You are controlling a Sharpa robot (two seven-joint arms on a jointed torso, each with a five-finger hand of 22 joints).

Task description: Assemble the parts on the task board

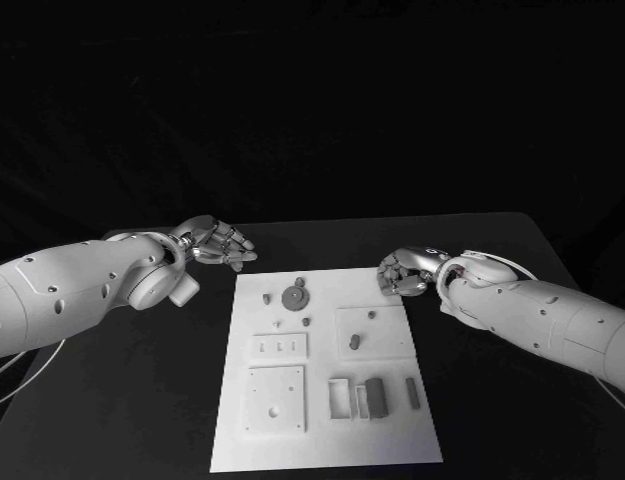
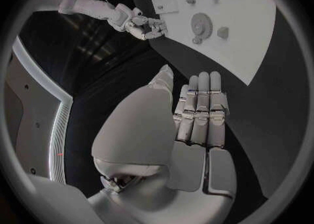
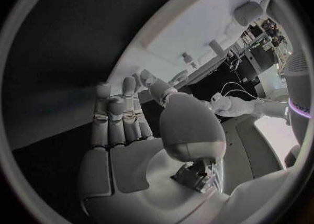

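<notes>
Task board (image 1: 327,440): white rectangular plate, mid-table, long side running away from robot. Grey parts on it: gear (image 1: 296,298) near far end, upright blocks (image 1: 376,396) at near right, square plates at left. Left hand (image 1: 214,243) hovers off board's far-left corner, fingers extended side by side, holding nothing. Right hand (image 1: 407,272) at board's far-right edge, fingers loosely curled, nothing held.

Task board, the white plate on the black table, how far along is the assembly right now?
Nothing looks assembled yet. The white task board has a grey toothed gear and other small grey parts lying loose on it. Nothing is in hand: the silver left hand hovers and the silver right hand rests at its far corners, holding nothing. Picking up and fitting the parts remains.
</notes>
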